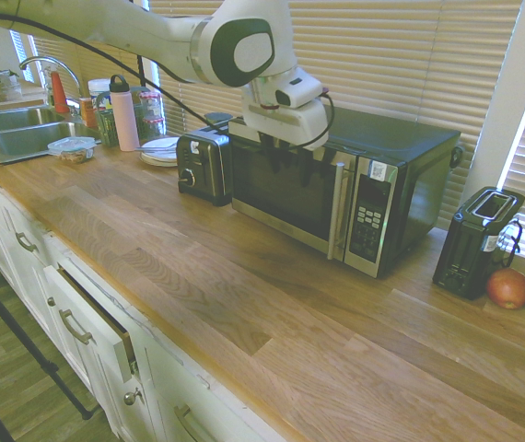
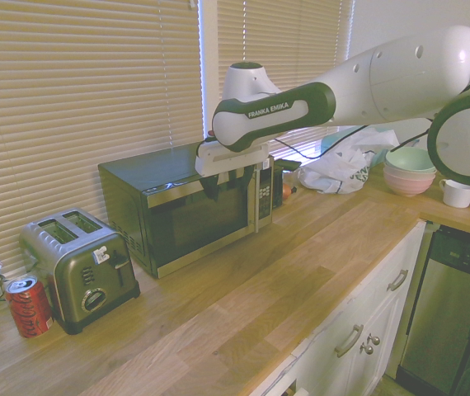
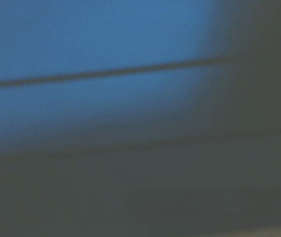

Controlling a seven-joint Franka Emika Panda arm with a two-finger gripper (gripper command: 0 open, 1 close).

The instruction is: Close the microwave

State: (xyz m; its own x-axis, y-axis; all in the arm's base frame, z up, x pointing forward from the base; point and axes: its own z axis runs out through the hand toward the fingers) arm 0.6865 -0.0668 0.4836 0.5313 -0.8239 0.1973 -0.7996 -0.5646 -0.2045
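Observation:
The microwave [image 1: 290, 189] stands at the back of the wooden counter, its dark glass door lying flush with the front and the silver bar handle [image 1: 339, 198] beside the keypad [image 1: 370, 216]. My gripper [image 1: 290, 144] is up against the top of the door front, fingers pointing down and open, with nothing between them. From the other side the gripper [image 2: 227, 181] hangs in front of the upper part of the microwave [image 2: 190, 219] door. The wrist view is only a blurred blue and dark surface crossed by a thin dark line.
A small black toaster [image 1: 204, 166] touches the microwave's left side; another black toaster [image 1: 479, 239] and a round reddish fruit [image 1: 508, 288] sit to its right. Bottles and a sink [image 1: 14, 129] lie far left. A drawer [image 1: 97, 313] below the counter is ajar. Silver toaster [image 2: 78, 268], red can [image 2: 27, 307].

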